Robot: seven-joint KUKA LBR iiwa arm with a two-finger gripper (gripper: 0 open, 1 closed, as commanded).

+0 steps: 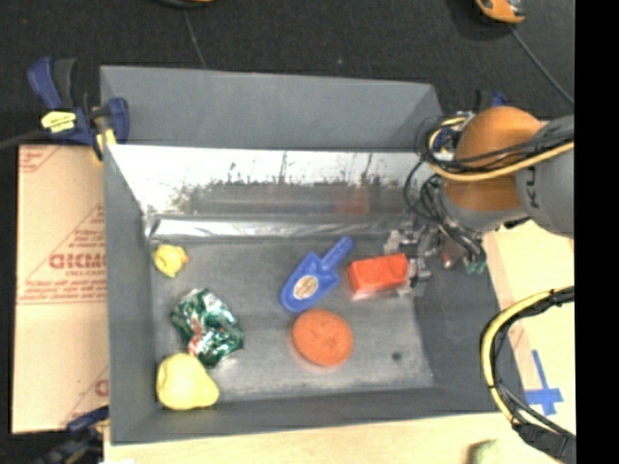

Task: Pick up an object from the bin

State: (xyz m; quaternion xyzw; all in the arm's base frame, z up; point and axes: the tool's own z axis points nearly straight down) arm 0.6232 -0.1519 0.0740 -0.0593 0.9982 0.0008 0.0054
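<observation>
Six things are scattered in the bin (271,114): a red block (377,275) near the right wall, a blue scoop (314,276) just left of it, an orange ball (322,337), a green wrapper (206,325), a yellow chunk (169,259) and a yellow lump (186,383) by the left wall. The claw (414,257) is seen at the block's right end; its state cannot be told.

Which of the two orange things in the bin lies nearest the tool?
The orange-red rectangular block, right beside the tool; the round orange ball lies apart, lower left.
</observation>
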